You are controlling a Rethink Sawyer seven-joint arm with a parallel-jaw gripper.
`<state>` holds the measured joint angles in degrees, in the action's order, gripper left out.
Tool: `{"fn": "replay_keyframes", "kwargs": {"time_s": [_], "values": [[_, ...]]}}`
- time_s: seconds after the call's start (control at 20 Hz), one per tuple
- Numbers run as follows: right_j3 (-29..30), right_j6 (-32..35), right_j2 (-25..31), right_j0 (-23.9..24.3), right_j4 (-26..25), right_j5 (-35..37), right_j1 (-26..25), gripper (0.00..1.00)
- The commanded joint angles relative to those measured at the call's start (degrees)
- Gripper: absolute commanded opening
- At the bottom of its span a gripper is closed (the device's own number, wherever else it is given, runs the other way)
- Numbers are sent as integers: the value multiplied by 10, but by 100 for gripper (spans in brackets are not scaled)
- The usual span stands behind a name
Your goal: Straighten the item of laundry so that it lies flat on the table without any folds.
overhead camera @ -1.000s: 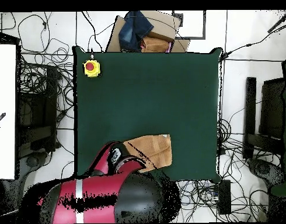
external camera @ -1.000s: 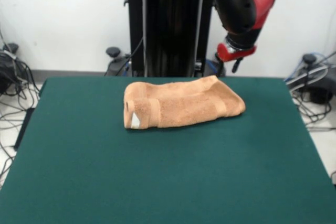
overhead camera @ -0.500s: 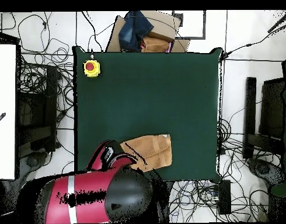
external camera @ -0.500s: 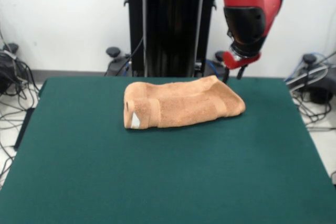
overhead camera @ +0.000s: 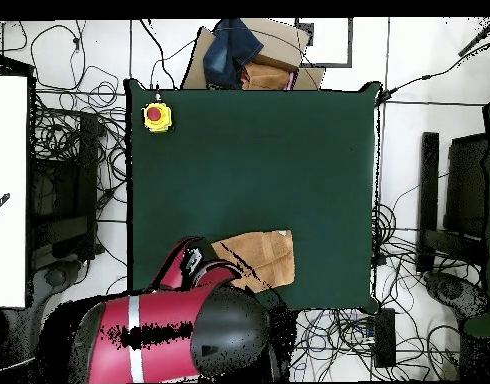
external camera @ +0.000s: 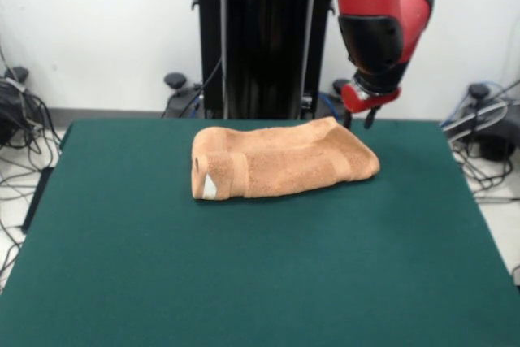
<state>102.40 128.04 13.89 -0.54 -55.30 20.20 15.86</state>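
Observation:
The orange-tan towel lies folded in a thick bundle on the green table, near the robot's side, with its small white tag at the left end. In the overhead view the towel is partly covered by the arm. My gripper hangs just above and behind the towel's right end, close to the table's far edge. Its fingers are dark and small against the background.
A yellow box with a red button sits at a far table corner in the overhead view. A cardboard box with dark cloth stands off the table's far edge. Cables lie on the floor around the table.
The arm's head swung right, then drifted slightly back left and down near the towel's right end. The towel has not moved.

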Motion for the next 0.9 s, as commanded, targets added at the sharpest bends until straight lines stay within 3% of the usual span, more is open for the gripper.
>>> {"fn": "replay_keyframes", "kwargs": {"time_s": [0.05,0.4,0.9], "values": [[-42,-56,38,14,9,34,10,100],[10,-131,95,67,78,128,78,100],[36,-146,128,97,87,166,108,100]]}}
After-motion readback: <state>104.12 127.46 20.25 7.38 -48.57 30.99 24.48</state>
